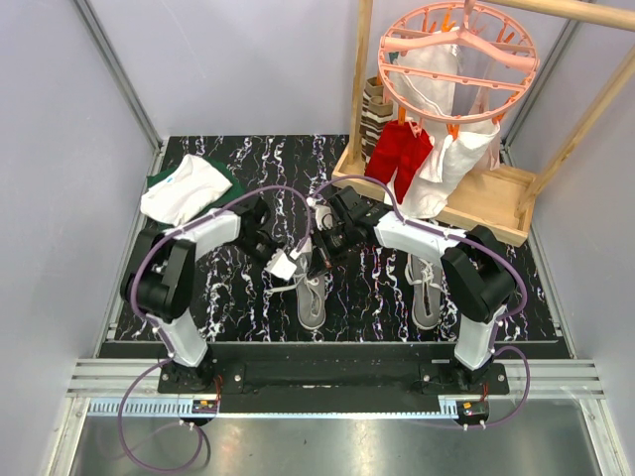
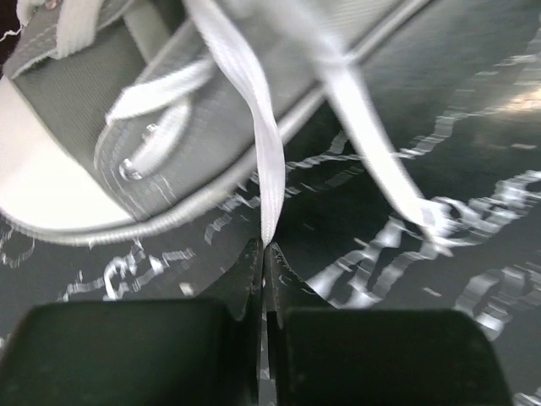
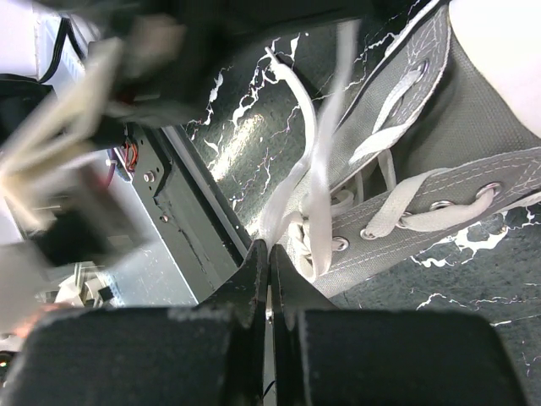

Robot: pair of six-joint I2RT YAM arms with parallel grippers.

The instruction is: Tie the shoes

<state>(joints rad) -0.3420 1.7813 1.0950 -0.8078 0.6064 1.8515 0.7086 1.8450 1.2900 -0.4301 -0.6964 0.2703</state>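
Evidently left hand (image 2: 264, 249) grips a white lace (image 2: 266, 152), right hand (image 3: 269, 247) grips the other lace (image 3: 297, 173) of the grey shoe (image 3: 473, 110).

Edge-cropped shoe (image 2: 84, 127), one blurred lace (image 2: 376, 152).

Near centre: grey canvas low-top sneaker (image 1: 312, 297), on black marbled table (image 1: 248, 307).
Right of it: matching second sneaker (image 1: 426, 293), apart.
Far left corner: folded white clothes (image 1: 185, 190).
Far right: wooden drying rack (image 1: 486, 203).
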